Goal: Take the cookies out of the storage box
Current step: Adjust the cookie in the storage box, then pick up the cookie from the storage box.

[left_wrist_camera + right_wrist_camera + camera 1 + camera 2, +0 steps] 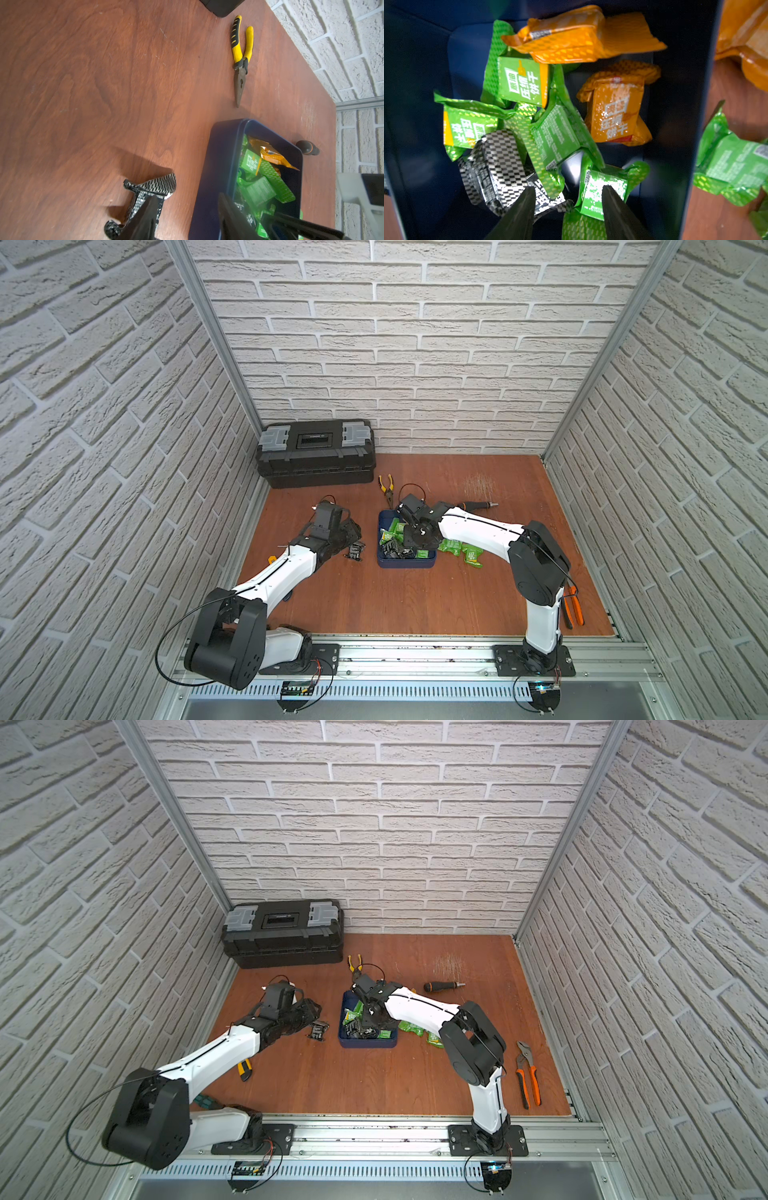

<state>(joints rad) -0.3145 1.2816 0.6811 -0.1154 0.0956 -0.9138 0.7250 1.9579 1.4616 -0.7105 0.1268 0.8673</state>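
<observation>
Within rounded storage box (425, 104), crinkly foil cookies (556, 133); left jaws, right jaws parted.

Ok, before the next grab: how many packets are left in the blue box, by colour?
Inside the storage box, seen from the right wrist:
green packets: 4
orange packets: 2
black packets: 1 for certain; the printed piece beside it may be a second
Total: 7 in sight
</observation>
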